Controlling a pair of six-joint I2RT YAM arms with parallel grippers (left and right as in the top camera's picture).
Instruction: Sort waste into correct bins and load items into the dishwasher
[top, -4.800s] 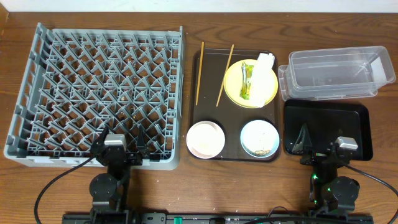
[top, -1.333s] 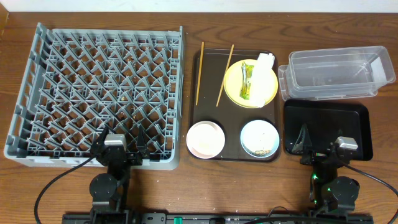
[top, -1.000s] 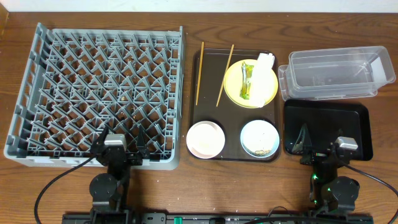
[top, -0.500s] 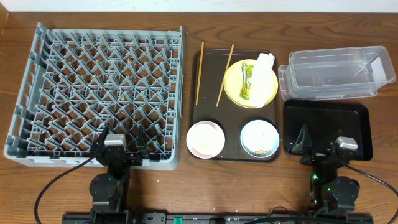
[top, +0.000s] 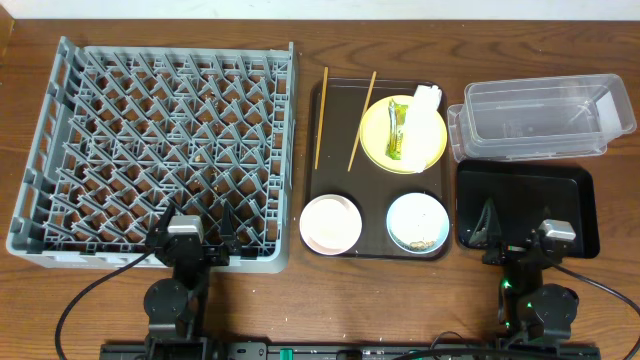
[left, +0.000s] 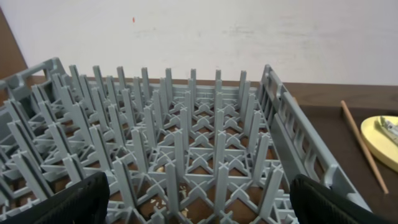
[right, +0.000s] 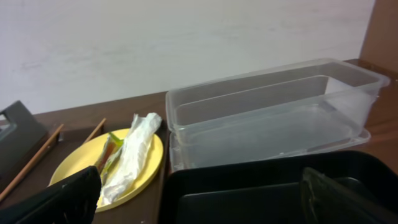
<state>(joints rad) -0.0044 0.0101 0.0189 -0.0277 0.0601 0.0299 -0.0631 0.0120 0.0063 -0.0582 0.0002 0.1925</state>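
Note:
The grey dish rack (top: 160, 150) fills the left of the table. The yellow plate (top: 376, 140) on the brown tray holds the green-and-yellow wrapper (top: 396, 130) and the white napkin (top: 425, 118). Two chopsticks (top: 360, 107) lie left of the plate. A white bowl (top: 330, 222) and a light blue bowl (top: 418, 218) with beige crumbs (top: 422, 241) sit at the tray's front. The clear tub (top: 540, 117) and black tray (top: 520, 185) are at right. My left gripper (top: 193, 222) is open over the rack's near edge (left: 193, 202). My right gripper (top: 517, 222) is open over the black tray's front (right: 205, 196).
The dark brown serving tray (top: 318, 150) lies between the rack and the bins. Both arm bases stand at the table's front edge. In the right wrist view the plate (right: 81, 165), napkin (right: 134, 152) and clear tub (right: 267, 115) lie ahead.

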